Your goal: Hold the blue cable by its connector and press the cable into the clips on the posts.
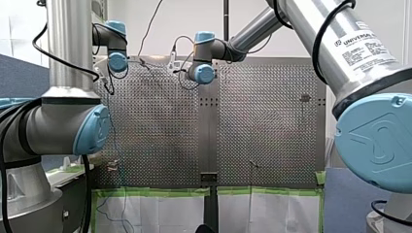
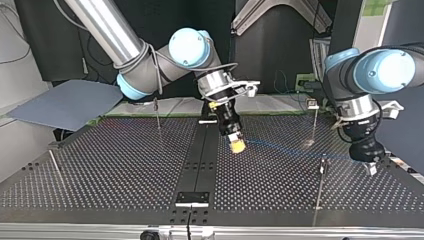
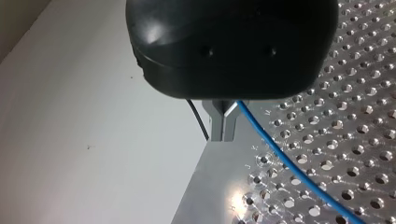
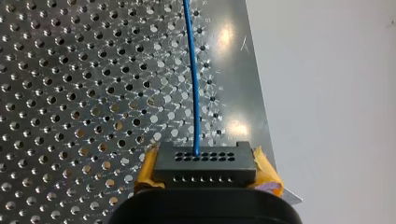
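- Front: both arms reach to the counter's (image 1: 262, 121) far edge; their grips are too small to read.
- Top: the blue cable (image 2: 280, 146) stretches sideways from my right end effector (image 2: 236, 145) to my left end effector (image 2: 370, 169), passing a post (image 2: 314, 125).
- Left wrist: metal fingers (image 3: 215, 121) pressed together, pinching the cable.
- Right wrist: yellow pads (image 4: 267, 173) clamp the connector (image 4: 205, 163); the cable leads straight ahead.

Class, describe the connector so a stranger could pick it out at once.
Over the perforated table, find my right gripper, with yellow pads. Between those pads sits the connector, a black block with rows of small holes. It alone has the blue cable running from it.
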